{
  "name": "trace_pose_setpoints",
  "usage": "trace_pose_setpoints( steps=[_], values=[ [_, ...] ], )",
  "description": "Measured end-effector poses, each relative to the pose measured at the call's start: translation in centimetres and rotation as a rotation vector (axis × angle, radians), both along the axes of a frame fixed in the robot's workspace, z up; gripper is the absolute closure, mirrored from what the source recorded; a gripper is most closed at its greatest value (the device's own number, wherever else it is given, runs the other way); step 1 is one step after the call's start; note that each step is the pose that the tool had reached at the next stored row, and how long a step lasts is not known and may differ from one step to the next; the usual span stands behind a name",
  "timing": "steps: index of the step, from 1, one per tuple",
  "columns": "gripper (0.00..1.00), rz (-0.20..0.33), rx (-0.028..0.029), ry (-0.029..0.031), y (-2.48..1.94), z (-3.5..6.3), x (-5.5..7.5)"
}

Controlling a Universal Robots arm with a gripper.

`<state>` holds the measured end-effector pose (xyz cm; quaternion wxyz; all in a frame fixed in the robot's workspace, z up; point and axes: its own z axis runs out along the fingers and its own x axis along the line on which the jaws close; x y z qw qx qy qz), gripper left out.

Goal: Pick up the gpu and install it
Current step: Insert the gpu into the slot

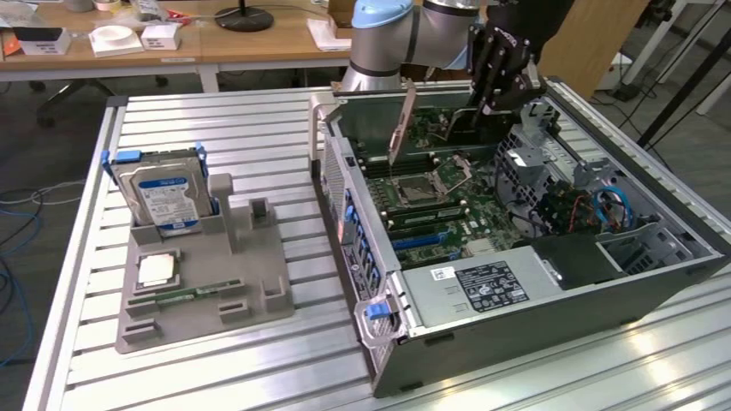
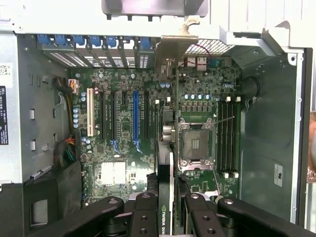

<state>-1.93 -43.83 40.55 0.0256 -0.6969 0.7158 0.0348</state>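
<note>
gpu (image 2: 167, 148) clamped edge-on in gripper (image 2: 167, 217), held upright above open case (image 1: 639, 282) so bracket faces rear slots, card edge roughly lined over motherboard (image 2: 148, 128). Not seated yet.

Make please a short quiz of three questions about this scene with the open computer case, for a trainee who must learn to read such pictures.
1. True or false: the gpu lies flat on the grey holder.
2. What does the gripper hold? A) the hard drive B) the gpu C) nothing
3. Fill in: in the exterior view, the grey holder stands to the exterior view's ____ of the computer case.

Key
1. False: the card hangs on edge over the motherboard inside the case.
2. B: the fingers are closed on the card's edge, its metal bracket towards the rear slots.
3. left
</note>
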Motion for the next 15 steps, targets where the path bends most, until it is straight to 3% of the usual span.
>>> trace_pose_setpoints(
  steps=[15],
  values=[
    [0.74, 0.000, -0.0006, 0.0000, 0.02, -0.18, 0.00]
  ],
)
